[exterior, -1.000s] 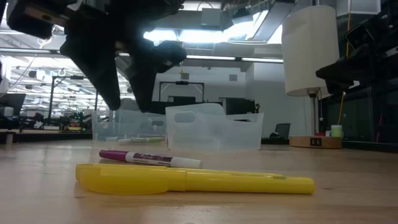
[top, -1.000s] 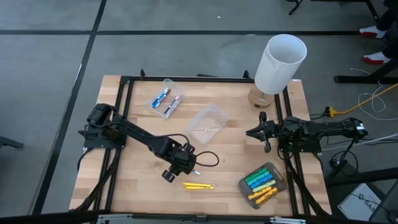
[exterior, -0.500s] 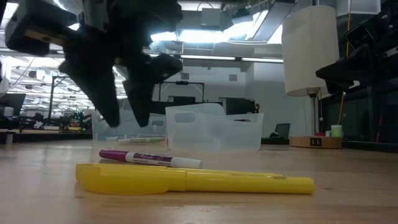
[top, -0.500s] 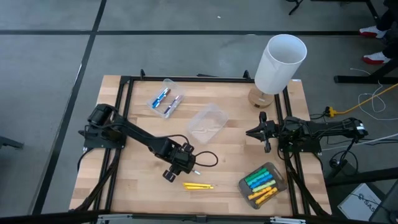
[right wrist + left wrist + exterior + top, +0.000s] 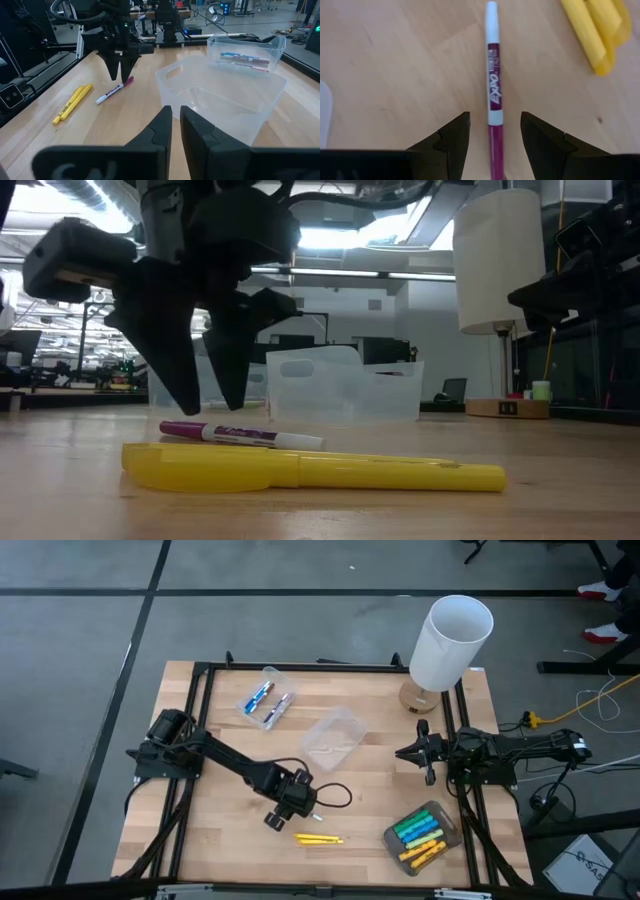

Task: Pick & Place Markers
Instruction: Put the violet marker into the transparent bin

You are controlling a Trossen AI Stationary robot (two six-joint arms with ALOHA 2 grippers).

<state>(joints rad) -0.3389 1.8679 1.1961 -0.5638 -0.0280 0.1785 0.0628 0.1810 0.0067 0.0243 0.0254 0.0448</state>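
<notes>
Hovering: left gripper [image 5: 492, 142] part open over the purple marker [image 5: 493, 90], mid-tabletop toward the near edge.
Handling: light, stiff, slick; likely rolls.
Hold: mid-barrel.
Right gripper [image 5: 175, 125]: clenched, empty, right edge.

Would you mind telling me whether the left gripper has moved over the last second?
Yes. In the low view the left gripper has come down toward the purple marker, its open fingertips now nearer the tabletop than before.
</notes>
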